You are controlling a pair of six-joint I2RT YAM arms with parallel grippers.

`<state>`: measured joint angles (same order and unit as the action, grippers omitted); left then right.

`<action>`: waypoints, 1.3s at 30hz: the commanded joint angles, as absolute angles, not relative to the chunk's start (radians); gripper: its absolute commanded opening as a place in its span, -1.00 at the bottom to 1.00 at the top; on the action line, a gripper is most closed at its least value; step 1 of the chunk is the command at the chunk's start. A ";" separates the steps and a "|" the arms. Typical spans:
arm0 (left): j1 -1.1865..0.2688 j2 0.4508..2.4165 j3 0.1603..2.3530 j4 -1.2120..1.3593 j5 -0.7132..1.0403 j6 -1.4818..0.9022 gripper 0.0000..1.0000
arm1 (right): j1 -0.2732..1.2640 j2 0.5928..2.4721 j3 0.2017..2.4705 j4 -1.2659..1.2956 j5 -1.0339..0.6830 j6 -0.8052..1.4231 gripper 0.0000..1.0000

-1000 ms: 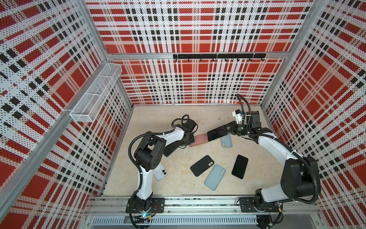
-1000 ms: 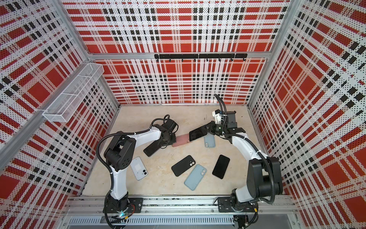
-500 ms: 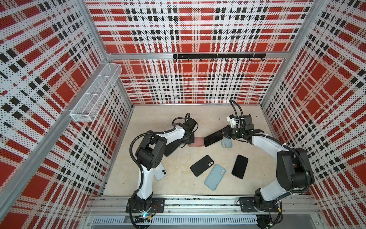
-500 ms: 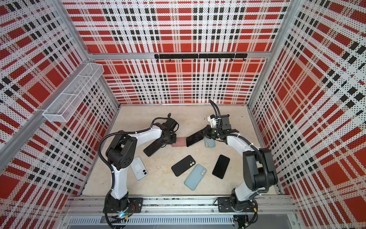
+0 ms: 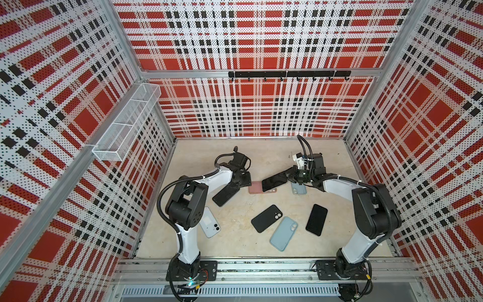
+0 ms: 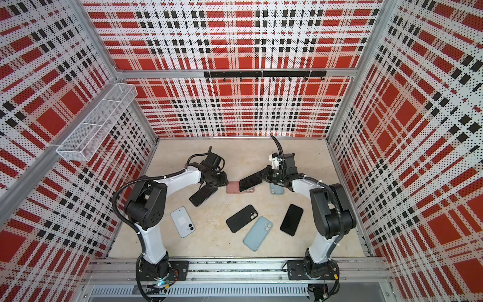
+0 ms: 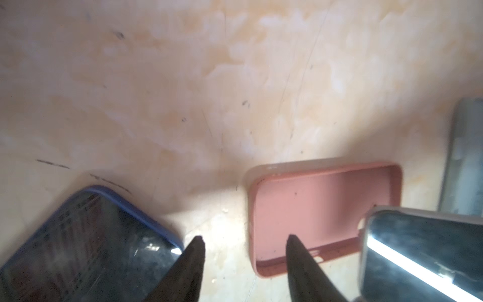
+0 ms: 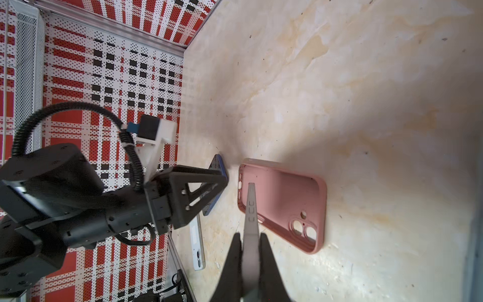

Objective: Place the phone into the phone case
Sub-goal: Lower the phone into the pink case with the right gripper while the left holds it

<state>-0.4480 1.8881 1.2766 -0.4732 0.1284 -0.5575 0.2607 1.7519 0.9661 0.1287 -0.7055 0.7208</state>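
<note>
The pink phone case [image 5: 254, 188] [image 6: 232, 188] lies hollow side up in the middle of the table. Its camera cut-outs show in the right wrist view [image 8: 285, 198]. My right gripper [image 5: 291, 177] [image 8: 249, 235] is shut on the phone [image 5: 274, 182] [image 6: 250, 181], a dark-screened phone with a silver edge [image 8: 251, 209]. It is held tilted, with its free end over the case. My left gripper [image 5: 245, 180] [image 7: 243, 236] is open at the case's [image 7: 321, 209] left end, one fingertip over the case's inside and the other over bare table. The phone's corner [image 7: 418, 251] overlaps the case at its right end.
A blue-cased phone [image 5: 224, 194] [image 7: 86, 243] lies under my left arm. A white phone [image 5: 210, 222], a black case [image 5: 266, 218], a light blue case [image 5: 283, 233] and a black phone [image 5: 316, 219] lie nearer the front. Another light blue case [image 5: 298, 188] sits below my right gripper.
My left gripper has gone from shut to open beside the pink case. My right gripper has carried the phone leftward and lower, over the case.
</note>
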 commanded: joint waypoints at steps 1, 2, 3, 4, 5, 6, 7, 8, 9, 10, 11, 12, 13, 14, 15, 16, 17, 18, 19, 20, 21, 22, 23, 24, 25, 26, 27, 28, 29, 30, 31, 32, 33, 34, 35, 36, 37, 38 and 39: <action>-0.434 1.826 1.212 -0.331 0.242 -0.619 0.19 | 0.274 1.797 0.977 0.277 -0.716 0.758 -1.00; -0.432 1.824 1.194 -0.302 0.264 -0.631 0.26 | 0.278 1.809 0.981 0.281 -0.717 0.760 -1.00; -0.429 1.822 1.178 -0.274 0.284 -0.645 0.33 | 0.280 1.822 0.989 0.283 -0.716 0.760 -1.00; -0.428 1.821 1.159 -0.242 0.303 -0.657 0.36 | 0.285 1.833 0.994 0.282 -0.716 0.757 -1.00; -0.429 1.822 1.143 -0.214 0.319 -0.670 0.37 | 0.288 1.843 1.000 0.278 -0.713 0.753 -1.00; -0.429 1.825 1.127 -0.186 0.333 -0.682 0.38 | 0.294 1.853 1.003 0.277 -0.712 0.749 -1.00; -0.429 1.827 1.111 -0.157 0.346 -0.695 0.38 | 0.296 1.858 1.007 0.273 -0.710 0.746 -1.00; -0.431 1.834 1.097 -0.133 0.360 -0.709 0.38 | 0.299 1.868 1.008 0.270 -0.706 0.742 -1.00; -0.431 1.840 1.089 -0.115 0.369 -0.717 0.38 | 0.302 1.875 1.010 0.270 -0.704 0.741 -1.00; -0.434 1.847 1.079 -0.096 0.375 -0.725 0.38 | 0.302 1.882 1.010 0.272 -0.704 0.742 -1.00; -0.436 1.852 1.073 -0.083 0.377 -0.732 0.38 | 0.303 1.890 1.011 0.274 -0.704 0.743 -1.00; -0.437 1.857 1.069 -0.075 0.377 -0.736 0.38 | 0.303 1.895 1.009 0.278 -0.704 0.746 -1.00; -0.438 1.864 1.064 -0.065 0.379 -0.739 0.38 | 0.303 1.899 1.008 0.279 -0.702 0.747 -1.00; -0.437 1.867 1.060 -0.059 0.380 -0.742 0.38 | 0.302 1.905 1.008 0.281 -0.700 0.747 -1.00; -0.437 1.870 1.057 -0.048 0.381 -0.745 0.38 | 0.302 1.910 1.009 0.283 -0.699 0.748 -1.00; -0.436 1.874 1.054 -0.042 0.383 -0.749 0.38 | 0.302 1.915 1.011 0.287 -0.698 0.748 -1.00; -0.434 1.877 1.052 -0.036 0.384 -0.749 0.38 | 0.303 1.919 1.011 0.292 -0.698 0.747 -1.00; -0.433 1.879 1.050 -0.031 0.382 -0.749 0.38 | 0.303 1.924 1.011 0.297 -0.697 0.747 -1.00; -0.432 1.881 1.048 -0.024 0.383 -0.749 0.38 | 0.303 1.930 1.010 0.304 -0.698 0.746 -1.00; -0.430 1.885 1.047 -0.017 0.386 -0.746 0.38 | 0.303 1.935 1.010 0.313 -0.699 0.742 -1.00; -0.430 1.890 1.046 -0.012 0.392 -0.744 0.38 | 0.303 1.941 1.006 0.330 -0.703 0.735 -1.00; -0.428 1.894 1.045 -0.005 0.395 -0.744 0.38 | 0.303 1.945 1.001 0.342 -0.706 0.729 -1.00; -0.427 1.897 1.043 0.005 0.398 -0.746 0.39 | 0.302 1.951 0.997 0.354 -0.708 0.729 -1.00; -0.426 1.901 1.039 0.016 0.402 -0.749 0.39 | 0.303 1.959 0.993 0.369 -0.715 0.728 -1.00; -0.424 1.906 1.037 0.025 0.404 -0.754 0.38 | 0.302 1.967 0.992 0.383 -0.722 0.730 -1.00; -0.424 1.911 1.036 0.035 0.407 -0.760 0.39 | 0.304 1.976 0.988 0.398 -0.728 0.734 -1.00; -0.424 1.917 1.034 0.044 0.411 -0.764 0.39 | 0.304 1.983 0.985 0.411 -0.734 0.740 -1.00; -0.425 1.921 1.032 0.053 0.414 -0.770 0.39 | 0.305 1.988 0.982 0.421 -0.740 0.743 -1.00; -0.423 1.924 1.030 0.058 0.412 -0.773 0.39 | 0.307 1.992 0.980 0.425 -0.740 0.743 -1.00; -0.425 1.925 1.029 0.063 0.412 -0.775 0.39 | 0.308 1.994 0.976 0.425 -0.736 0.742 -1.00; -0.423 1.925 1.028 0.064 0.412 -0.775 0.39 | 0.308 1.995 0.975 0.422 -0.731 0.741 -1.00; -0.425 1.927 1.028 0.064 0.412 -0.776 0.38 | 0.310 1.997 0.974 0.422 -0.727 0.737 -1.00; -0.424 1.927 1.028 0.064 0.413 -0.776 0.38 | 0.311 1.999 0.972 0.420 -0.719 0.736 -1.00; -0.425 1.927 1.026 0.064 0.415 -0.777 0.38 | 0.314 2.002 0.971 0.422 -0.712 0.738 -1.00; -0.423 1.927 1.025 0.064 0.414 -0.778 0.39 | 0.317 2.003 0.967 0.421 -0.699 0.741 -1.00; -0.424 1.927 1.022 0.064 0.417 -0.780 0.39 | 0.321 2.005 0.965 0.417 -0.681 0.746 -1.00; -0.425 1.925 1.019 0.065 0.417 -0.782 0.38 | 0.322 2.006 0.958 0.420 -0.664 0.754 -1.00; -0.424 1.922 1.014 0.066 0.417 -0.784 0.38 | 0.326 2.006 0.948 0.429 -0.647 0.766 -1.00; -0.426 1.918 1.009 0.066 0.415 -0.785 0.38 | 0.328 2.005 0.937 0.442 -0.629 0.781 -1.00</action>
<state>-0.4248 1.9076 1.0336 0.0483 0.3965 -0.7662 0.3103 1.9694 0.9771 0.4168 -0.7315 0.7883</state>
